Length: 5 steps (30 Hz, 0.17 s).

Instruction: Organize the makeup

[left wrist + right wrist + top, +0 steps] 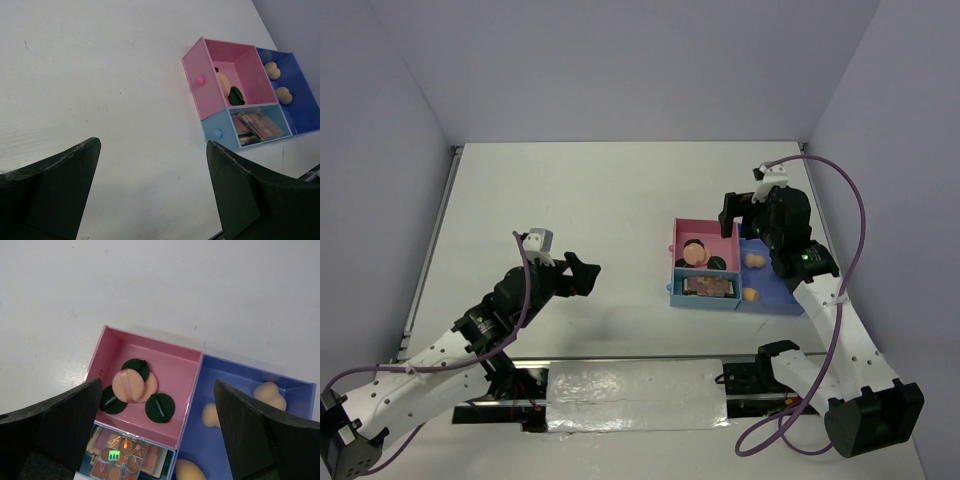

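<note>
The makeup lies in the compartment tray (672,268). Peach pads (131,385) and dark green discs (160,407) are in the pink compartment (175,365). Palettes (122,460) are stacked in the light blue compartment. Peach sponges (270,392) lie in the dark blue compartment (235,385). My right gripper (157,385) is open and empty, hovering above the tray (742,225). My left gripper (586,272) is open and empty over bare table left of the tray. In the left wrist view (152,145), the tray (195,65), sponges (283,94) and palettes (260,125) show at upper right.
The white table (570,200) is walled on the left, back and right. A foil-covered strip (635,395) lies along the near edge between the arm bases. A purple cable (855,230) loops off the right arm.
</note>
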Tool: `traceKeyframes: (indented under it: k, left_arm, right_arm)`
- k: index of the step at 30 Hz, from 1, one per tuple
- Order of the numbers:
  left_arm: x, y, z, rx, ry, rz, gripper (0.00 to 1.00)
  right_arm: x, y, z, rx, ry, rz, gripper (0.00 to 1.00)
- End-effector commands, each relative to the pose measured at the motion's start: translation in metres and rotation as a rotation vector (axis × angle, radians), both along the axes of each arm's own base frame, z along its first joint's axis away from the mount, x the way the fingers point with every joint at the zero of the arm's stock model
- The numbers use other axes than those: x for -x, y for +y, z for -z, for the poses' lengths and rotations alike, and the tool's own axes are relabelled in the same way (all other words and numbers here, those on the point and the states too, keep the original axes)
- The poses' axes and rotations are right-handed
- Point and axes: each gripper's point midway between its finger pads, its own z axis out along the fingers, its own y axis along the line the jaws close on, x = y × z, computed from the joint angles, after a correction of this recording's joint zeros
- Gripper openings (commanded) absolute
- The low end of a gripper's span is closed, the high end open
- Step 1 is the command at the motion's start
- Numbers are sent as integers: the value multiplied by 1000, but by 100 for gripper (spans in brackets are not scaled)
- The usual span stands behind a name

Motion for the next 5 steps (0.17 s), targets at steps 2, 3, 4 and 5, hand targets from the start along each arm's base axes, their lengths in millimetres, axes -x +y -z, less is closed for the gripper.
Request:
traceKeyframes:
  k: [2, 3, 4, 5]
  left_arm:
    - [-2, -5, -26, 59, -51, 8, 99]
    - [-2, -5, -26, 60, -53, 10, 99]
    - [-2, -5, -27, 60, -55, 10, 100]
    - [-3, -5, -27, 59, -55, 7, 99]
  right_arm:
    - [-2, -5, -14, 0, -56, 21, 100]
    - [-2, -5, -15, 1, -56, 19, 100]
    - [-2, -5, -12, 6, -54, 17, 99]
    - [0, -5, -13, 8, -57, 16, 99]
